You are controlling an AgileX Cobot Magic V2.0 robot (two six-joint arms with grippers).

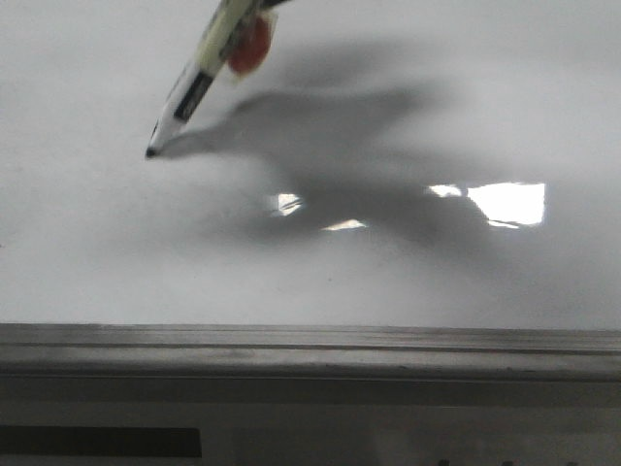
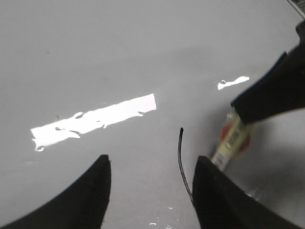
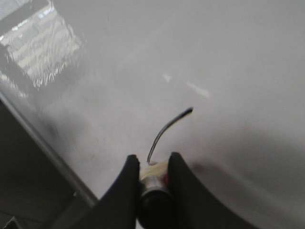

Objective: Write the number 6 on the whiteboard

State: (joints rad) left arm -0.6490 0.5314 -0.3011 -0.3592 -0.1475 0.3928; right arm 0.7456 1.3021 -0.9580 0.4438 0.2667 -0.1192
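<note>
The whiteboard fills the front view, glossy white-grey. My right gripper is shut on a marker with a yellow-white barrel and a red label. In the front view the marker slants down from the top, its black tip on the board at the upper left. A thin black curved line, a single stroke of the number 6, runs from the marker tip. It also shows in the left wrist view. My left gripper is open and empty, hovering over the board beside the stroke and the marker.
A grey metal rail runs along the board's lower edge. Bright glare patches lie on the board at the right. The arms' dark shadow covers the board's middle. The right gripper's finger is close to my left gripper.
</note>
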